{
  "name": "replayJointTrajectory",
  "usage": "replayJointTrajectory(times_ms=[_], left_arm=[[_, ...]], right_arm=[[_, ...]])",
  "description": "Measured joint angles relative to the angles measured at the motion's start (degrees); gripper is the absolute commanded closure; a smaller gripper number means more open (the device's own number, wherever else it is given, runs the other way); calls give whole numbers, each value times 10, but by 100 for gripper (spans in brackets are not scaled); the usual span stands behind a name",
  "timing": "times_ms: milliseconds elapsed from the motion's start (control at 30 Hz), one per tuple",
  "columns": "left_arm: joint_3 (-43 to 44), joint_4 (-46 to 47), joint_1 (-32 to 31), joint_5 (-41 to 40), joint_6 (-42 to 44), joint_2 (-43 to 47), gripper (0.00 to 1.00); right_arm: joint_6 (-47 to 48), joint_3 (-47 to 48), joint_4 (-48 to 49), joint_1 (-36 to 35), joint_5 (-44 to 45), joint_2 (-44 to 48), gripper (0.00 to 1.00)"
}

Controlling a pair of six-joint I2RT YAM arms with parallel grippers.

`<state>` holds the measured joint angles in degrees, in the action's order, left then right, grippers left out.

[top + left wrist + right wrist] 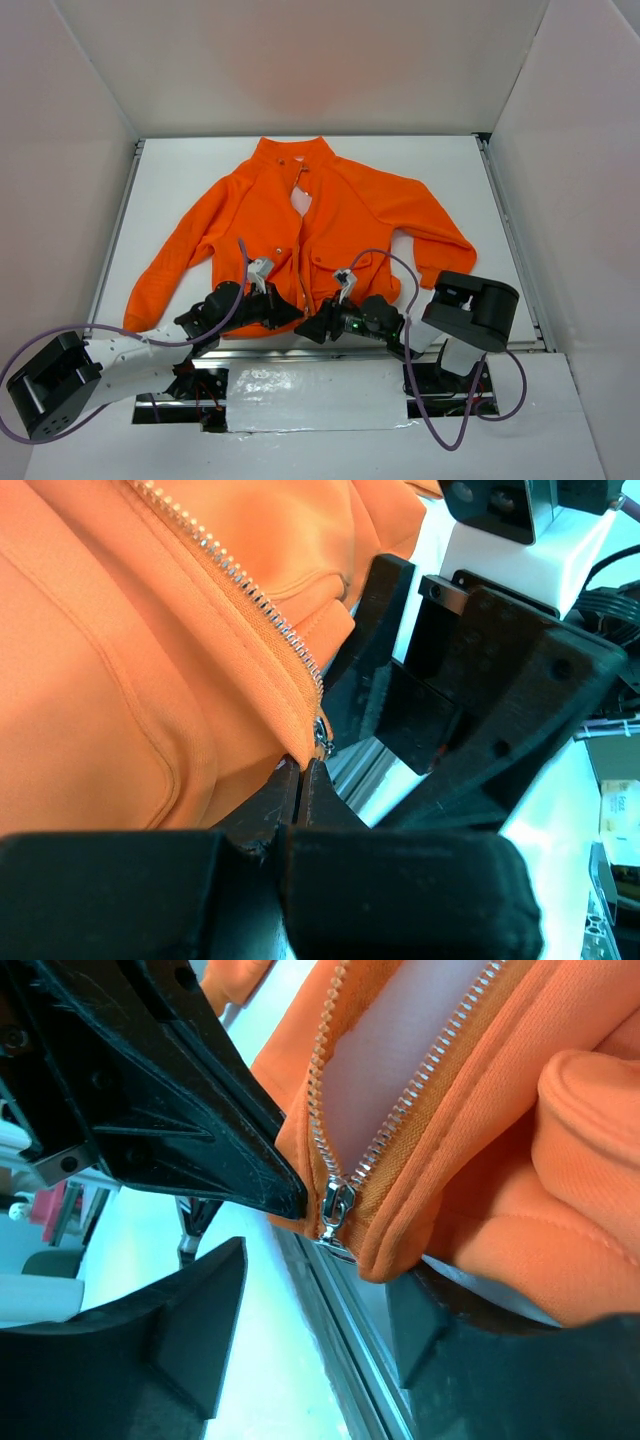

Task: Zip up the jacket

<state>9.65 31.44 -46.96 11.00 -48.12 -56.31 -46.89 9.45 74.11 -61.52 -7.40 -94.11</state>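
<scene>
The orange jacket (300, 225) lies flat on the white table, collar far, hem at the near edge, front zipper open. My left gripper (292, 313) is shut on the hem's left corner, right by the zipper's bottom end; the left wrist view shows the jaws (303, 767) pinched on the fabric just below the metal slider (322, 742). My right gripper (316, 328) is open, facing the left one. In the right wrist view it (320, 1305) straddles the hem just below the slider (335, 1205), its right finger (440, 1335) under the orange fold. Pale lining (395, 1055) shows between the teeth.
The table's metal front rail (345, 1330) runs just under the hem. White walls enclose the table on three sides (70, 150). The left gripper's black finger (190, 1110) crowds the right wrist view; the right gripper's body (480, 690) fills the left wrist view. Purple cables (400, 280) loop over the arms.
</scene>
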Motion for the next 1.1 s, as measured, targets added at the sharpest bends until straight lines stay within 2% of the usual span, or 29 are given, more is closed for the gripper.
replayJointTrajectory(times_ms=[300,833,900,1033,1100], left_arm=[[0,17,0,20,1,-9,100],[9,-16,0,4,18,7,100],[9,-15,0,2,18,7,100],[9,-16,0,2,18,5,100],[9,-17,0,1,19,5,100]], right_arm=[[10,-16,-1,0,-3,43,49],[11,-12,-17,1,12,71,59],[9,-10,-28,1,13,76,64],[0,-7,-45,1,18,79,64],[-3,-7,-50,1,19,82,61]])
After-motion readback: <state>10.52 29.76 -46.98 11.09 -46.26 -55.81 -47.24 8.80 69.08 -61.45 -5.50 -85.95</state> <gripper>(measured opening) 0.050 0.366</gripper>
